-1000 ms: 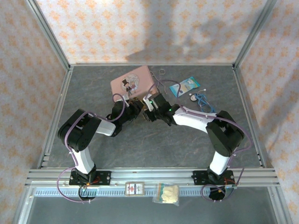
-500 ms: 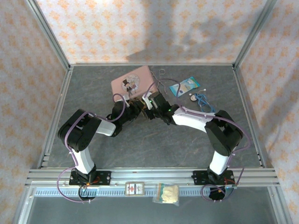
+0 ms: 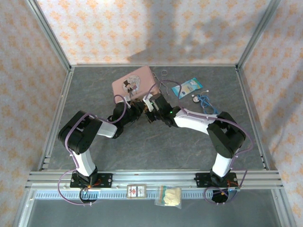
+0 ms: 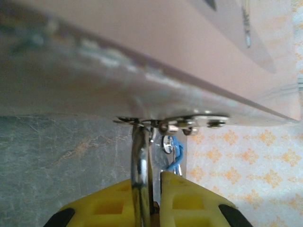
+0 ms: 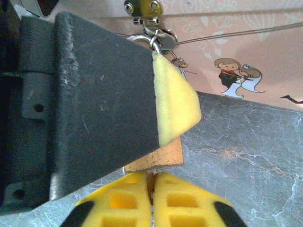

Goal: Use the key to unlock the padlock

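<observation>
The brass padlock [image 5: 158, 155] hangs low over the grey table, just in front of the pink tin [image 3: 134, 84]. Its silver shackle [image 4: 139, 156] rises to the tin's clasp. My left gripper [image 4: 149, 178] is shut on that shackle, and its dark finger with a yellow pad [image 5: 173, 106] covers the top of the padlock. My right gripper [image 5: 152, 178] is shut right under the padlock's bottom face. A sliver of the key [image 5: 154, 172] shows between the pad tips, and the rest of it is hidden. In the top view the left gripper [image 3: 138, 109] and right gripper [image 3: 152, 108] meet tip to tip.
The tin stands directly behind both grippers. A blue packet [image 3: 187, 87] and a silver disc [image 3: 195, 99] on a blue cord [image 3: 204, 100] lie to the back right. A small box [image 3: 137, 190] and a bag [image 3: 169, 196] rest on the near rail.
My right gripper has shifted slightly left and back toward the left gripper, and its jaws have closed. The left arm has held still.
</observation>
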### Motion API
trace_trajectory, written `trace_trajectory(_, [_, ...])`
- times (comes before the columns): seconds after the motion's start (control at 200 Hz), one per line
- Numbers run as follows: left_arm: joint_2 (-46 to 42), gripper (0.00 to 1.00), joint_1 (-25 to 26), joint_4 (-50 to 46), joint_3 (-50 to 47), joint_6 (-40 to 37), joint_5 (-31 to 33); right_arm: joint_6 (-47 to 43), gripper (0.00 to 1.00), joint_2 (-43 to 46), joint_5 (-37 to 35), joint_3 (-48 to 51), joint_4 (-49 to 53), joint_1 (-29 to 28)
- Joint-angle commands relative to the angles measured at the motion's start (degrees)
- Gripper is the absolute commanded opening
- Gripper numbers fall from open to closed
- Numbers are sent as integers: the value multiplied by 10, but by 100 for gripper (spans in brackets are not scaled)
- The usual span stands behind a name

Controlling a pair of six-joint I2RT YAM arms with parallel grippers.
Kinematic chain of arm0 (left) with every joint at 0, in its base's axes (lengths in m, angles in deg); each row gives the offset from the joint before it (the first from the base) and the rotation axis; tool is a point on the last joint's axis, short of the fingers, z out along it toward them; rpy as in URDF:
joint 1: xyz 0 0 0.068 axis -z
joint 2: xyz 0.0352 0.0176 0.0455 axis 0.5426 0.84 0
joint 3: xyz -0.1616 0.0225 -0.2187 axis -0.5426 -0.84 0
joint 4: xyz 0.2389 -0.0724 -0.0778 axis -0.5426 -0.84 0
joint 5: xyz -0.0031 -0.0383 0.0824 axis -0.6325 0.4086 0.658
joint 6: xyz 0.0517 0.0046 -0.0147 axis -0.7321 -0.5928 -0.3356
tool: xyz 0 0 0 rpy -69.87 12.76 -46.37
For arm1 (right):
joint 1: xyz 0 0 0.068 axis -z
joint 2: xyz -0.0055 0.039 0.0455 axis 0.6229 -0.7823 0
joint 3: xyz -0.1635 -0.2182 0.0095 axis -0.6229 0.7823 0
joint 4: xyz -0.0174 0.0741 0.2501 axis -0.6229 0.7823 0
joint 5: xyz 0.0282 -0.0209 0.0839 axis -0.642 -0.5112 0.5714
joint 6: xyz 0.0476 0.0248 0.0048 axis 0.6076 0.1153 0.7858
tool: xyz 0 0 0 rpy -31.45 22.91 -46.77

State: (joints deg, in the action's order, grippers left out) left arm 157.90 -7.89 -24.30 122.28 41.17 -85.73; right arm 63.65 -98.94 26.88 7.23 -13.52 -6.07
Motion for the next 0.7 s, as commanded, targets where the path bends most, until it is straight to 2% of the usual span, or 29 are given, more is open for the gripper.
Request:
trace_trajectory(0.0, [-32,0,12,32,-9,29,-70,9,0,-2,-2,1,-38,8])
trace_trajectory(0.13, [-35,0,11,32,-19,11,-83,29,0,-1,77,-10,-32,34])
trace_trajectory(0.385, [-26,0,11,61,-35,0,-112,97,0,-52,303,-50,-15,109])
trace_trajectory(0.616, [-18,0,10,95,-50,2,-101,176,0,-83,394,-48,-36,140])
trace_trajectory(0.696, [-7,0,10,128,-55,18,-98,200,0,-83,401,-36,-52,144])
